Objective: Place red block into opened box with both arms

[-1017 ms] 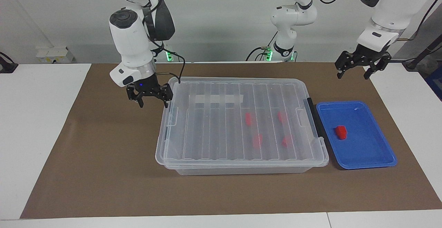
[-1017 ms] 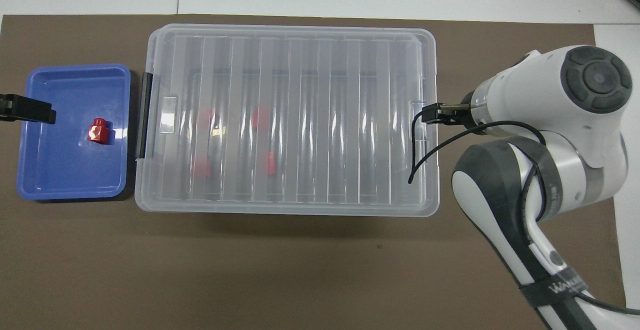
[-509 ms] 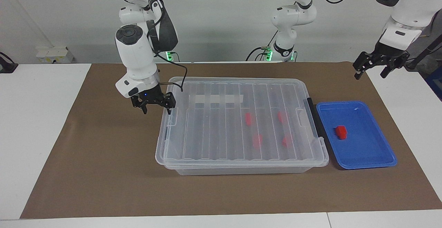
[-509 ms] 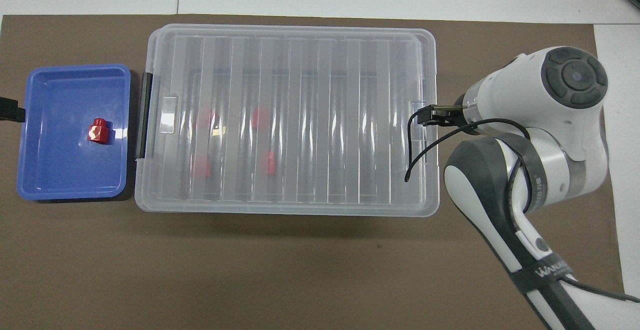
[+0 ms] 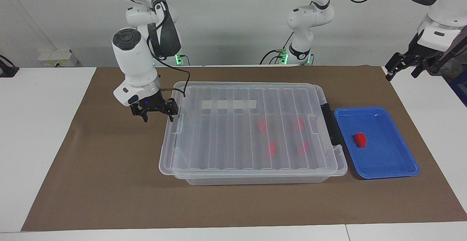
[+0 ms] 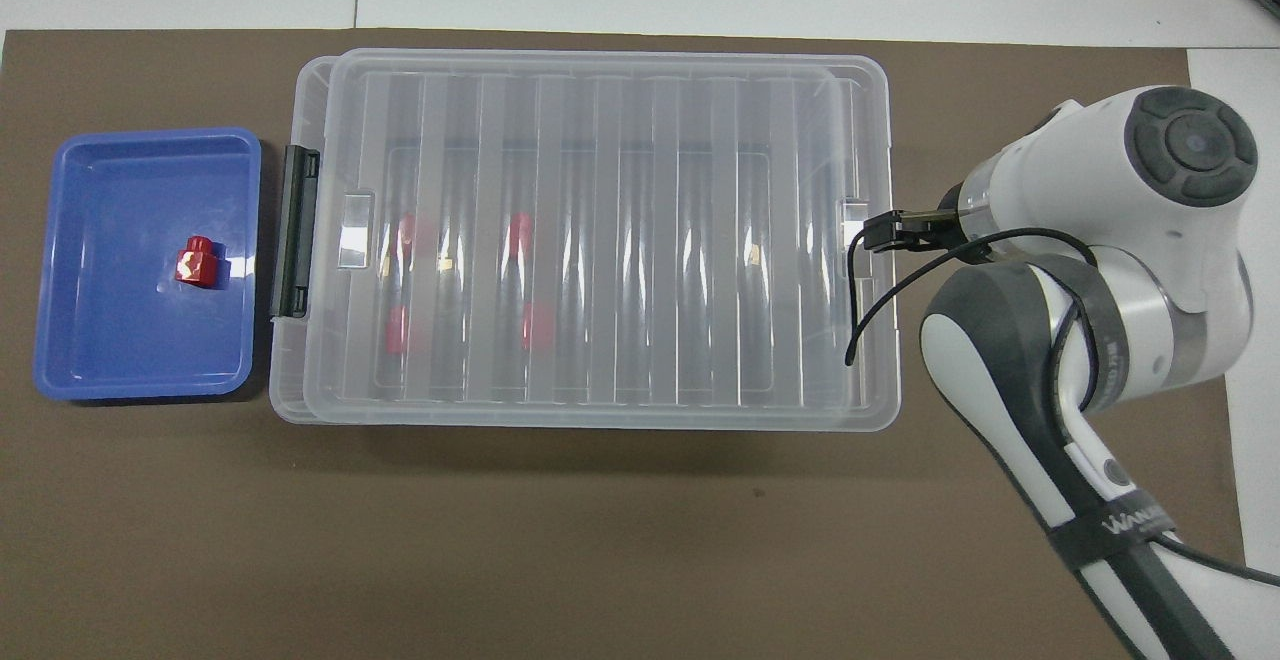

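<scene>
The counter (image 5: 91, 182) is carrying one box (image 5: 251, 177), its long axis running between the arms' ends, with one ribbed lid (image 5: 233, 138) sitting askew toward the right arm. The right claw (image 5: 155, 110) is hanging open at the lid's end, at nine o'clock of the box in the facing view. One blue tray (image 5: 386, 169) is lying at three o'clock, holding the red block (image 5: 360, 139). The left claw (image 5: 408, 64) is waiting open, the nearer claw to that block. Four red blocks (image 5: 271, 148) are showing inside.
</scene>
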Motion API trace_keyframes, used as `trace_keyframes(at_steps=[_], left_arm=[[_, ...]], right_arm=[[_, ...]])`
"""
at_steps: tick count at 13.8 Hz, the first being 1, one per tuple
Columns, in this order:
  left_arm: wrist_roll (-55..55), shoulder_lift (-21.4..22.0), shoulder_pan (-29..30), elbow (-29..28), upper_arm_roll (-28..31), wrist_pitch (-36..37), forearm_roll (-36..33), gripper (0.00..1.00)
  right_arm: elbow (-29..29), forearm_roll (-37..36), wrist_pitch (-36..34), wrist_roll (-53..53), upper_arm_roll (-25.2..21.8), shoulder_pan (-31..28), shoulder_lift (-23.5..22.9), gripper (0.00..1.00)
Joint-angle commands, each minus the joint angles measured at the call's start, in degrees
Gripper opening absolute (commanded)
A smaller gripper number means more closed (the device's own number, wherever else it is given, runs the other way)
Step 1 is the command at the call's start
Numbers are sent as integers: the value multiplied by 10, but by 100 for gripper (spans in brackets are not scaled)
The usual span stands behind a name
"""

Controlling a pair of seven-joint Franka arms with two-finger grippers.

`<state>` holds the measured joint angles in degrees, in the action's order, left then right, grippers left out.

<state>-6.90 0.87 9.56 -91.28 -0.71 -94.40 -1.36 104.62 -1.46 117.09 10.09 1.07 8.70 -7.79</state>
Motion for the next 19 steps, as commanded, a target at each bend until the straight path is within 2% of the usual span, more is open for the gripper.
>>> trace_keyframes(at_steps=[1,4,6,10,14,17,19], left_arm=[[6,20,1,-24,-4,4,-9,100],[12,27,0,-42,-4,-10,-9,100],[54,25,-8,-45,-4,-55,-9,100],[60,15,-29,-65,-6,-94,-9,100],[56,-23,-29,-65,-6,-101,-9,100],[54,-68,-30,-70,-6,-118,-6,100],[53,-75,-30,-88,-7,-134,-6,100]], right_arm=[[1,-3,-6,-52,3,-18,3,100],[1,-3,-13,-79,3,-32,3,100],[1,-3,-13,-100,3,-46,3,100],[2,-3,-13,-162,3,-77,3,100],[0,-4,-26,-243,3,-105,3,100],[0,-3,-27,-293,3,-119,3,100],[0,-3,-31,-324,3,-127,3,100]])
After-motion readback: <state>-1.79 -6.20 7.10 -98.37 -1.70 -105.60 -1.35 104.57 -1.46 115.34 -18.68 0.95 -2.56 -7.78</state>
